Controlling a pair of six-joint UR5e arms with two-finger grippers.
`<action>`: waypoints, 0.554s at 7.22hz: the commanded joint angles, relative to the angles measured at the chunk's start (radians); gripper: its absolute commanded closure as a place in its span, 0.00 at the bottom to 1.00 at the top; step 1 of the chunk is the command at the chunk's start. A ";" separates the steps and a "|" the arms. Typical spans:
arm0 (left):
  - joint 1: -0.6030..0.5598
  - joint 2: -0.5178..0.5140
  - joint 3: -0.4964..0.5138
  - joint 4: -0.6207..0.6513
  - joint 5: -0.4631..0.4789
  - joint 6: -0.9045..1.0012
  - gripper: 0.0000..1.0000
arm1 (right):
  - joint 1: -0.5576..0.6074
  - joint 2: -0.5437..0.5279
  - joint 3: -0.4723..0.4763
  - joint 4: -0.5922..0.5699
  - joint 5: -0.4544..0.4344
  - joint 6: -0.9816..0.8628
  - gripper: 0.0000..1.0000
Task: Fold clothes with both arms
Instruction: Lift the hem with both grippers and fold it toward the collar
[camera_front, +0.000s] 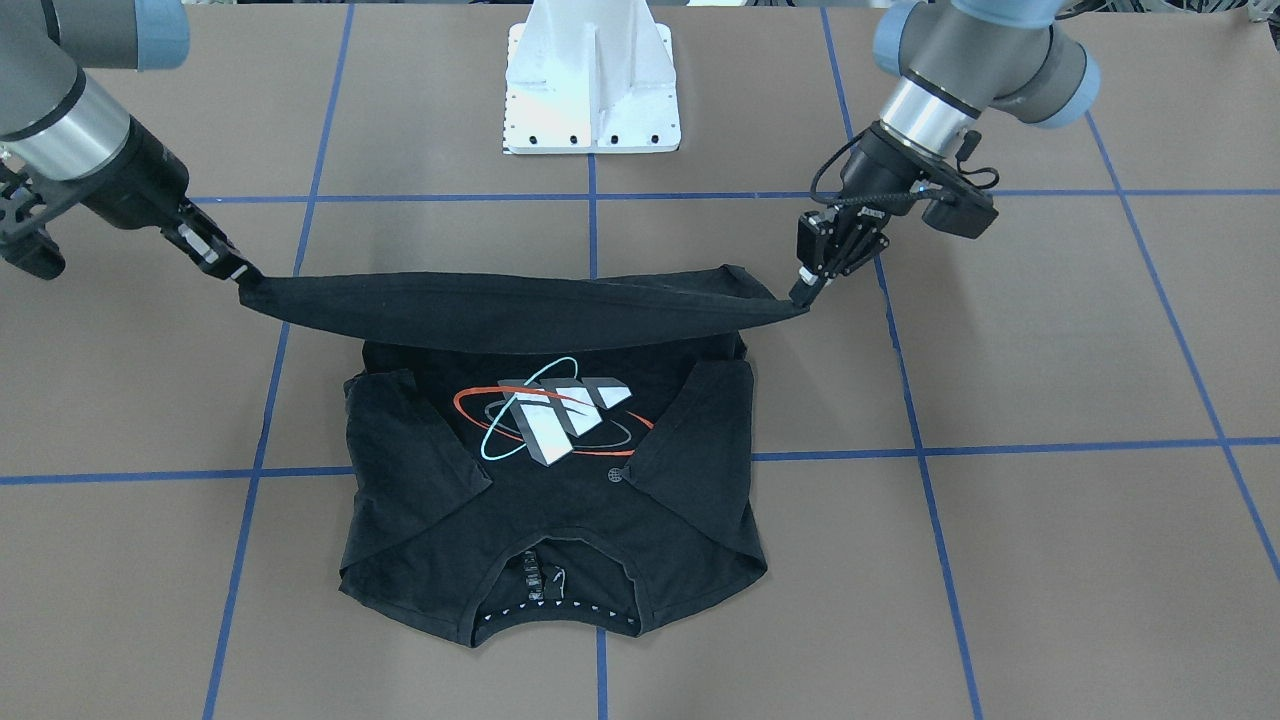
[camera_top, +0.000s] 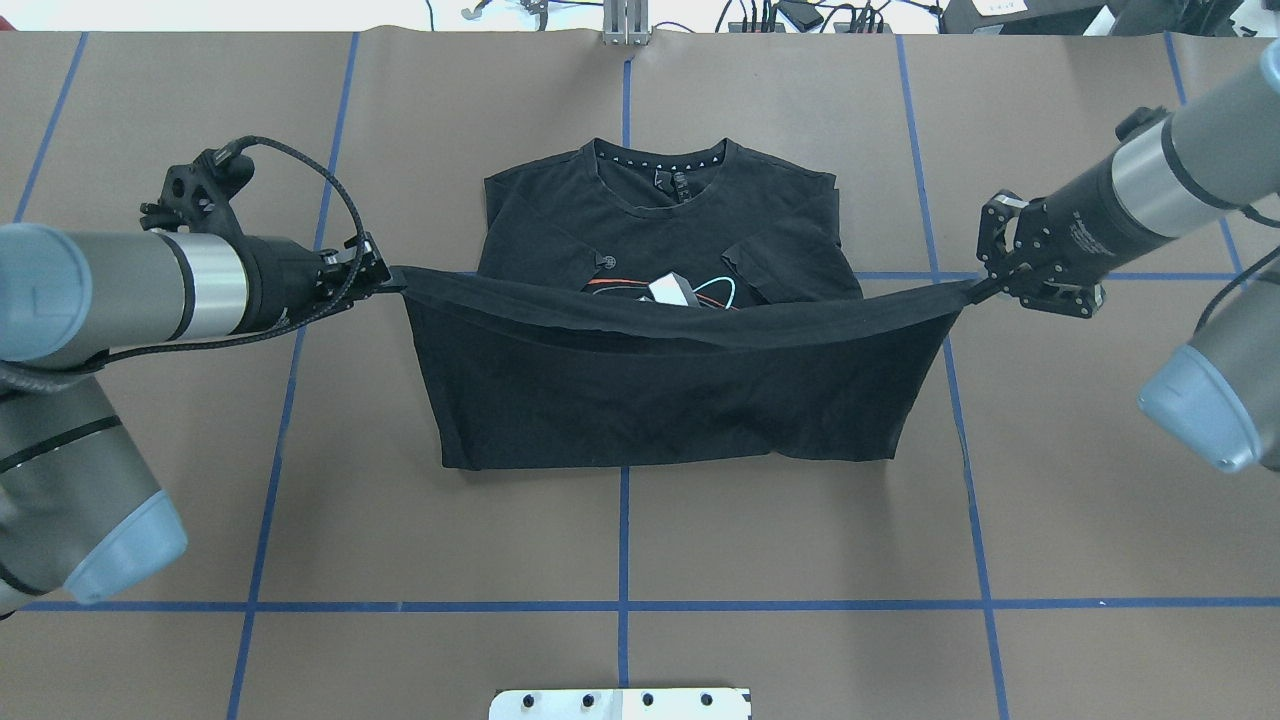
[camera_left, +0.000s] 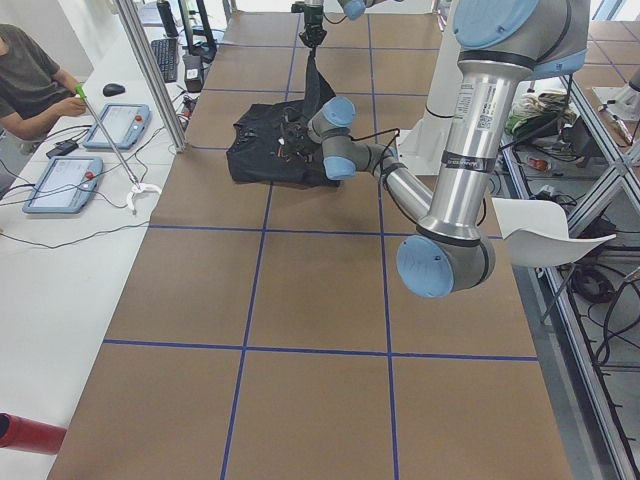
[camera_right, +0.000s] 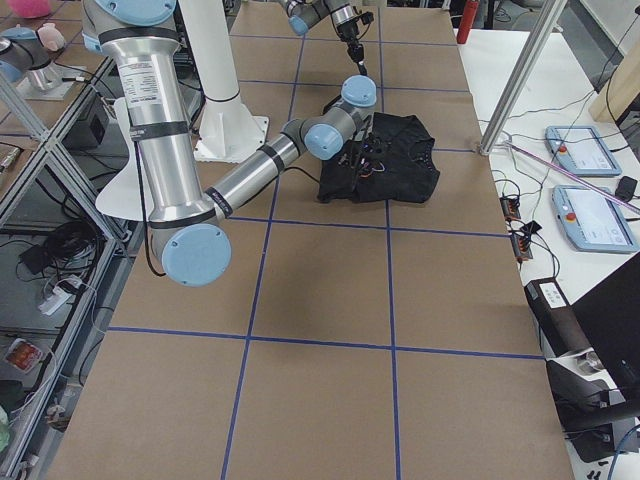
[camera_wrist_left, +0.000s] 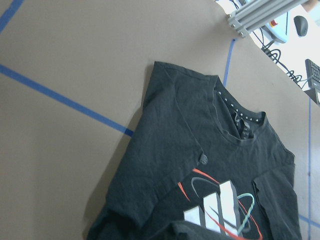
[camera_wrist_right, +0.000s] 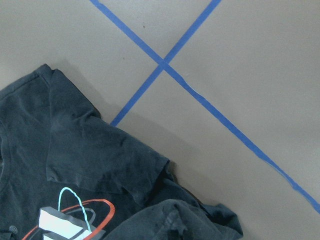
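The fingers of the left gripper (camera_top: 388, 281) are closed on one corner of the hem of the black T-shirt (camera_top: 650, 400), and the opposite hem corner is pinched in the same way by the right gripper (camera_top: 975, 289). In the overhead view the fingertips are partly buried in the cloth, so the grip is read more plainly from the front-facing view.

Between the two grippers the hem is stretched taut and raised off the table (camera_top: 800, 540). The lower half of the shirt is draped from it down to a fold on the robot's side.

The upper half is laid flat at the middle of the table, collar away from the robot, with both sleeves turned in over the chest. A chest graphic (camera_front: 555, 415) is shown there – white blocky shapes ringed by an orange and a teal oval – and most of it is covered by the raised hem in the overhead view.

A small round logo (camera_front: 616, 475) is seen beside one sleeve; nothing on it can be read. The collar (camera_top: 660, 163) is lined with small white triangles. What appears to be a neck label (camera_wrist_left: 245, 125) is too small for any writing to be made out.
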 joint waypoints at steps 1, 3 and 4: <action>-0.036 -0.099 0.128 -0.002 0.003 0.016 1.00 | 0.013 0.137 -0.140 -0.023 -0.037 -0.019 1.00; -0.045 -0.181 0.303 -0.060 0.013 0.015 1.00 | -0.013 0.266 -0.309 -0.025 -0.121 -0.053 1.00; -0.055 -0.187 0.392 -0.153 0.030 0.015 1.00 | -0.019 0.309 -0.384 -0.023 -0.158 -0.102 1.00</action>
